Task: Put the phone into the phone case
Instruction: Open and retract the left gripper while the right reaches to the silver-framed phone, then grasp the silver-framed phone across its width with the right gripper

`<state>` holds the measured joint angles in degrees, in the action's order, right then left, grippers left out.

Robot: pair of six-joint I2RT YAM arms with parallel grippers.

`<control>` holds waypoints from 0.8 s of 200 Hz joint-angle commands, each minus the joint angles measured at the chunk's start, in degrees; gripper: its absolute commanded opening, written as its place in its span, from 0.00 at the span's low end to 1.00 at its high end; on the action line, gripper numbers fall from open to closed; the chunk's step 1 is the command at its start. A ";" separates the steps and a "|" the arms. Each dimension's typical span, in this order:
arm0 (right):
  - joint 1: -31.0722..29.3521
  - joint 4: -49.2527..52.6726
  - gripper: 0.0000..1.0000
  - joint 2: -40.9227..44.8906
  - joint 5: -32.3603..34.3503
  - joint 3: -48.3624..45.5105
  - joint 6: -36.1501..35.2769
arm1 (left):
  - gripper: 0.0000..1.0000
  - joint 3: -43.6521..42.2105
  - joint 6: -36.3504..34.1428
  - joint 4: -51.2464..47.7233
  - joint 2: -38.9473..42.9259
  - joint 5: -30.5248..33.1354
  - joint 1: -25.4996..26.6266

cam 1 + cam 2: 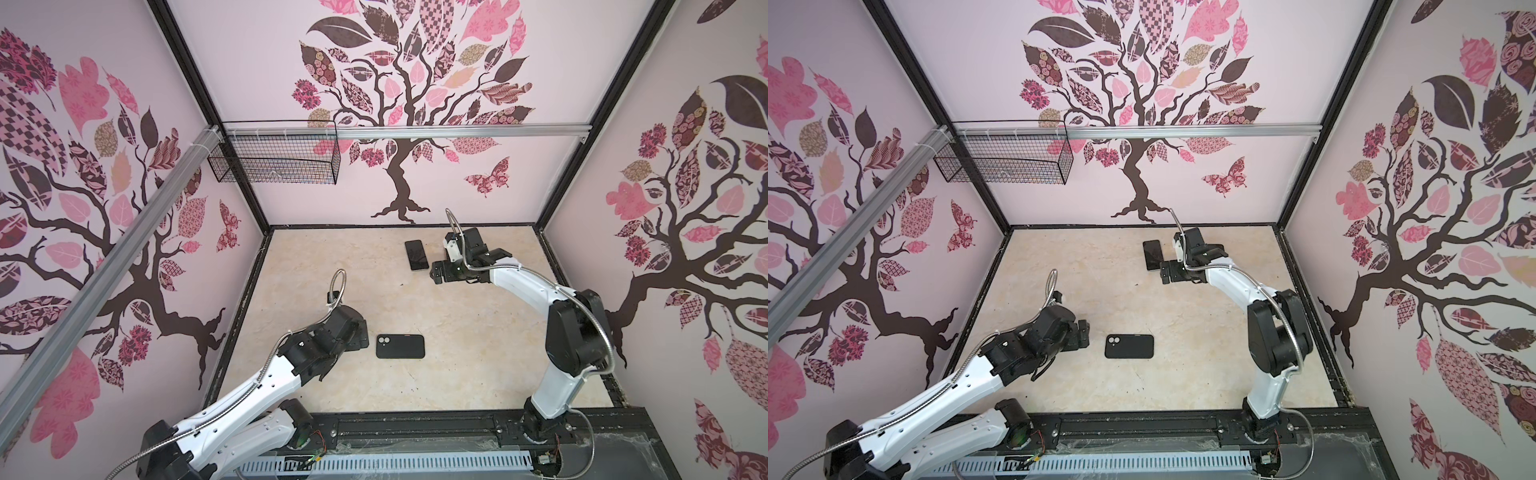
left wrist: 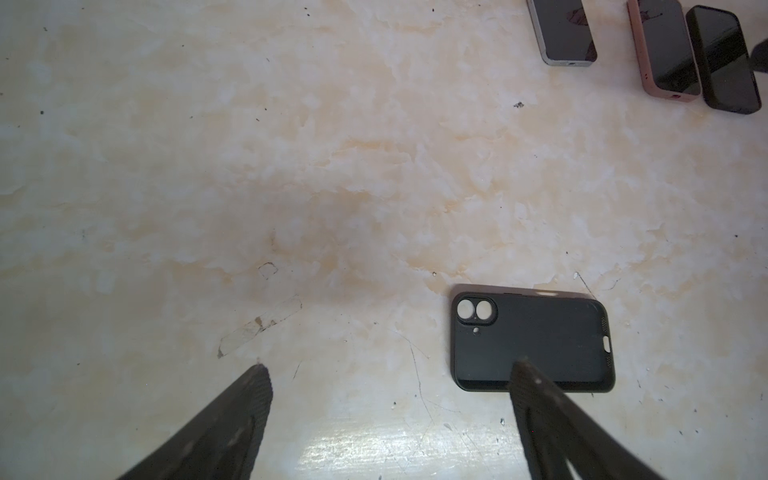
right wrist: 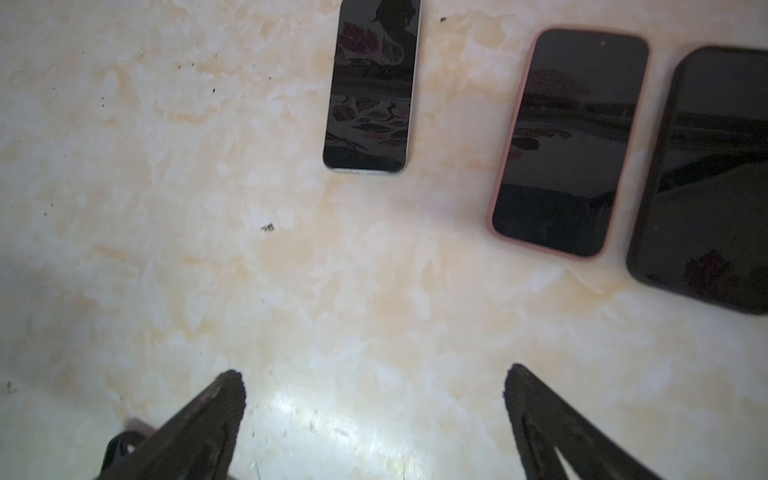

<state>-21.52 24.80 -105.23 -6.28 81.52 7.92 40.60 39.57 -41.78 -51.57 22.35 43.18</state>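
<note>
Hovering with left claw (image 2: 390,368) and right claw (image 3: 373,371) wide, gripping nothing. Showing pink phone (image 3: 569,141), black phone (image 3: 706,178) in wrist views only (top views catching just grey phone (image 1: 417,254), case (image 1: 400,346)).

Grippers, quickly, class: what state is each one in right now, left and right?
Left gripper: open, holding nothing; phone case lies free nearby.
Right gripper: open, holding nothing.

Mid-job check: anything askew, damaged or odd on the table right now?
Nothing serious. The case lies flat and empty beside the open left gripper. A bare phone, a pink-rimmed phone and a black phone lie face up near the open right gripper. The table shows scratches, dark specks and a tape-like scrap.
</note>
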 commanded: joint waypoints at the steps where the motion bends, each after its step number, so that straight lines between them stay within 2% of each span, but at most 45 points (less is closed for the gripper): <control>1: -0.21 1.92 1.00 -7.38 1.63 8.32 -1.31 | 0.93 -3.08 1.05 -1.34 3.23 -0.47 -0.35; 54: -1.13 6.60 1.00 -22.12 5.04 26.46 -1.24 | 0.93 -5.88 0.57 -1.59 10.03 -3.18 -0.55; 121: -3.07 13.55 1.00 -37.96 6.50 45.08 -1.57 | 0.93 -5.84 0.86 -1.38 9.83 -5.17 -0.72; 160: -4.22 15.74 1.00 -42.27 8.12 49.63 -2.25 | 0.93 -6.30 1.29 -1.04 9.89 -5.25 -0.80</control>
<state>-24.80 36.99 -144.38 -0.14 127.96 6.74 36.29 40.53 -43.09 -41.82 17.26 42.68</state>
